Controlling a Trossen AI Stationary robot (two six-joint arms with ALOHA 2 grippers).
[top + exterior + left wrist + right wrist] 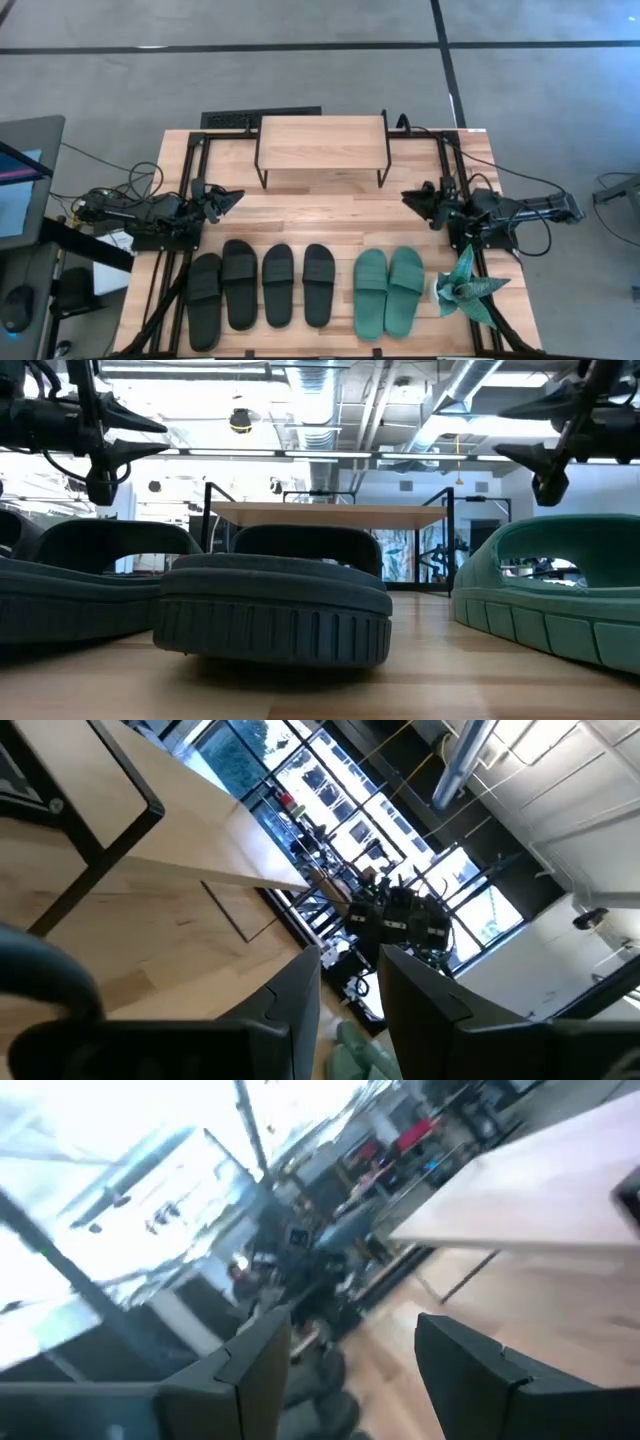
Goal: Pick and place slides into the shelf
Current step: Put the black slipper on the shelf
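Four black slides (262,285) and two teal-green slides (389,291) lie soles down in a row along the table's near edge. The shelf (322,146), a light plank on thin black legs, stands at the far middle and is bare on top. My left gripper (236,197) hovers open at the table's left, above and beyond the black slides. My right gripper (408,197) hovers open at the right, beyond the teal slides. Both point toward the table's middle and hold nothing. In the low view the slides (270,605) fill the foreground and the shelf (330,515) stands behind.
A spiky teal paper plant (466,286) stands at the near right corner beside the teal slides. Black frame rails (185,180) run along both sides of the table. Bare wood lies between the shelf and the row of slides.
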